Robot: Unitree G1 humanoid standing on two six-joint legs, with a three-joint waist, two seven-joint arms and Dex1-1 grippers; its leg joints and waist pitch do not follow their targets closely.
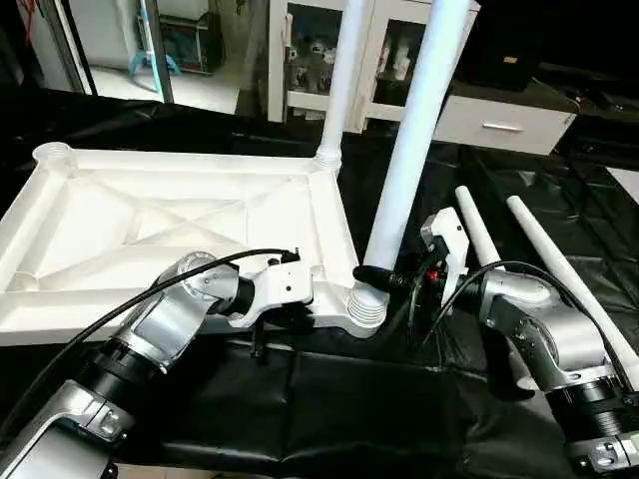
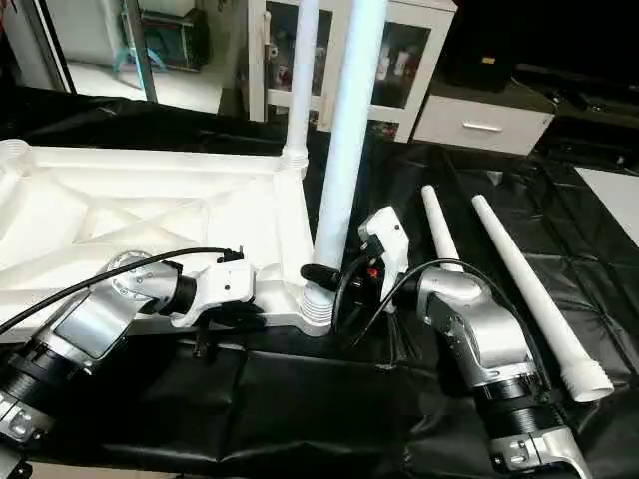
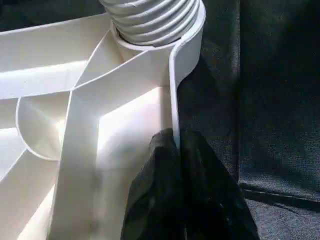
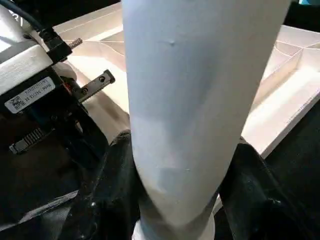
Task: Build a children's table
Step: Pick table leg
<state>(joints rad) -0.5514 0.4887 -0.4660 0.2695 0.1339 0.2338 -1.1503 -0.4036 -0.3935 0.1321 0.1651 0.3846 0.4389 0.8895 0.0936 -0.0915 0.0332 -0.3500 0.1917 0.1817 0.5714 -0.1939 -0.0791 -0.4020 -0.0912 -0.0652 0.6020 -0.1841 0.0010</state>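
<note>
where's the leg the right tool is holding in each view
Left eye: leg rises centre-right from near corner socket.
Right eye: leg centre.
Left wrist: its ribbed base at top.
Right wrist: leg between the fingers.
Shared landmark: table top rim.

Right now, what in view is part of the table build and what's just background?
Job: table top; far leg standing in its socket; near leg gripped by right gripper; two loose legs; left gripper pinching the top's rim.
Background: white cabinet; drawer unit; black sheet.

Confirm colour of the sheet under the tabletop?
Black sheet, wrinkled and slightly glossy; clearest in the left eye view.
</note>
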